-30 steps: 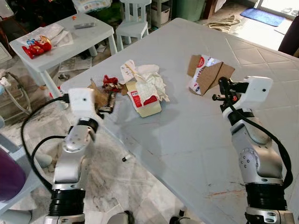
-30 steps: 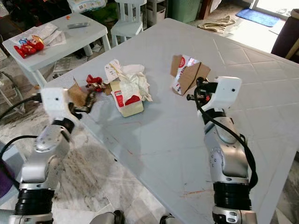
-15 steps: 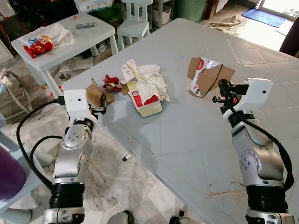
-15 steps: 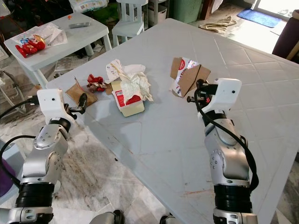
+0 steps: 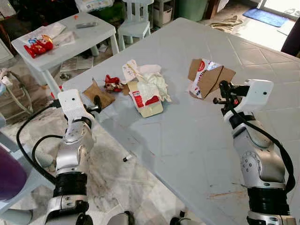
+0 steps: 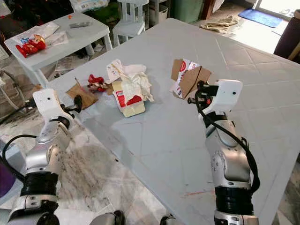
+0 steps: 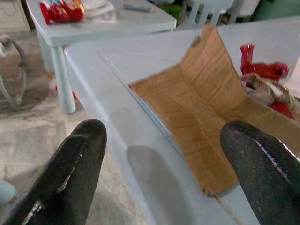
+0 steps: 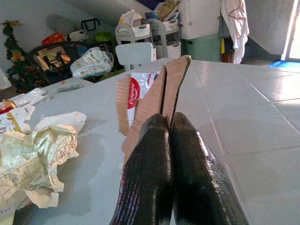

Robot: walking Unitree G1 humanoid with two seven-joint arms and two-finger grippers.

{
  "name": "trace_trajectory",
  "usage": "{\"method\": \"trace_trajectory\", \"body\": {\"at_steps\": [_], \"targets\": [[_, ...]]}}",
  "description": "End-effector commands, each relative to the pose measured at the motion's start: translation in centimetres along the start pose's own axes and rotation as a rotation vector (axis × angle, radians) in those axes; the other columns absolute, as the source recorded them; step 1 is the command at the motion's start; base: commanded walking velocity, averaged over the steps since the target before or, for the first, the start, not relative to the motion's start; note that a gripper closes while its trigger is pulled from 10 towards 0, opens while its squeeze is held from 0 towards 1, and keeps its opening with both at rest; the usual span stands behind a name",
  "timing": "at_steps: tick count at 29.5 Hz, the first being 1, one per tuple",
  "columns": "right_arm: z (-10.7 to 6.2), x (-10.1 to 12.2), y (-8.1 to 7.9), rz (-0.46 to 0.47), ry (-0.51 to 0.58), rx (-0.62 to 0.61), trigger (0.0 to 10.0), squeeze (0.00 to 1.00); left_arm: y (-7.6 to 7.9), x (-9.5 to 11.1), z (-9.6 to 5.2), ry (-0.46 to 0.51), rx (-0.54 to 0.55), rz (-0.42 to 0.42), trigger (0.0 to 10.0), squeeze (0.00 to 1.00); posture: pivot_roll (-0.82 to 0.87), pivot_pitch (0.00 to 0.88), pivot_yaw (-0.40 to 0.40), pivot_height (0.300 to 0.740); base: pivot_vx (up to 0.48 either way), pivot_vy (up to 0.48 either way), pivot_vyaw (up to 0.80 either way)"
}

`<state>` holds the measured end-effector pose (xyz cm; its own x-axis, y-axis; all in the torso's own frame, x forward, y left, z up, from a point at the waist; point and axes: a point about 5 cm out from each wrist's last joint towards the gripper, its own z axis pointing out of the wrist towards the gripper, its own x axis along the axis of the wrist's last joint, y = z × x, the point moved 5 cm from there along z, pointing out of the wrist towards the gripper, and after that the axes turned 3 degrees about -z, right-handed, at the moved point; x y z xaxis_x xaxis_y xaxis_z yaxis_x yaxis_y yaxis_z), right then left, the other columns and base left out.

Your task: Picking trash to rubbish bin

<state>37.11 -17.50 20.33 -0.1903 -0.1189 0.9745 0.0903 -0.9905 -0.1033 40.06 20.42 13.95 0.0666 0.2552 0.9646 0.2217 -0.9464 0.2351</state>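
Observation:
Trash lies on the big pale table [image 5: 197, 136]: a brown cardboard scrap [image 5: 97, 90] at the left corner, a red wrapper [image 5: 111, 82], a crumpled paper on a cream and red carton [image 5: 147, 90], and a folded cardboard box with red print [image 5: 208, 77]. My left gripper [image 5: 97, 101] hovers at the table's corner, open, its fingers [image 7: 77, 159] spread wide before the scrap [image 7: 197, 122] without touching it. My right gripper [image 5: 221, 92] is shut on nothing, its tips [image 8: 169, 123] just short of the folded box [image 8: 154, 96].
A small white table [image 5: 89, 35] with red packets [image 5: 37, 46] stands at the back left, with a white chair [image 5: 136, 18] behind it. Cables [image 5: 28, 136] trail over the marble floor [image 5: 117, 187] below the left arm. A purple object [image 5: 9, 178] sits at the far left.
My left arm has drawn back toward the table's corner, and the brown scrap lies flat in front of its fingers. The right arm has hardly moved.

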Motion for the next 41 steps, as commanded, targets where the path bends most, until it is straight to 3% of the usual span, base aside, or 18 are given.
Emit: {"method": "trace_trajectory", "body": {"at_steps": [1, 15, 16, 17, 18, 41], "targets": [[-0.1, 0.6, 0.0, -0.006, 0.018, -0.002, 0.0, 0.0, 0.1, 0.1, 0.4, -0.009, -0.001, -0.007, 10.0, 0.0, 0.04, 0.164, -0.011, 0.74, 0.0, 0.0, 0.0], [-0.3, 0.6, -0.1, -0.006, 0.02, -0.007, 0.0, 0.0, 0.3, 0.3, 2.2, -0.035, -0.033, -0.024, 10.0, 0.0, 0.02, 0.153, 0.001, 0.74, 0.0, 0.0, 0.0], [-0.3, 0.6, 0.0, -0.006, 0.022, -0.009, 0.0, 0.0, 0.4, 0.1, 2.3, -0.048, -0.039, -0.037, 1.8, 0.0, 0.02, 0.152, 0.002, 0.74, 0.0, 0.0, 0.0], [-0.3, 0.6, 0.0, -0.006, 0.022, -0.009, 0.0, 0.0, 0.4, 0.1, 2.3, -0.048, -0.039, -0.037, 1.8, 0.0, 0.02, 0.152, 0.002, 0.74, 0.0, 0.0, 0.0], [-0.3, 0.7, 0.0, -0.006, 0.023, -0.011, 0.0, 0.0, 0.5, 0.0, 2.4, -0.055, -0.049, -0.046, 0.0, 0.0, 0.02, 0.152, 0.004, 0.74, 0.0, 0.0, 0.0], [-0.4, 0.5, -0.1, 0.0, 0.019, -0.013, 0.0, 0.0, 1.6, -0.8, 2.5, -0.065, -0.109, -0.067, 0.0, 0.0, 0.03, 0.159, 0.006, 0.74, 0.0, 0.0, 0.0]]}}
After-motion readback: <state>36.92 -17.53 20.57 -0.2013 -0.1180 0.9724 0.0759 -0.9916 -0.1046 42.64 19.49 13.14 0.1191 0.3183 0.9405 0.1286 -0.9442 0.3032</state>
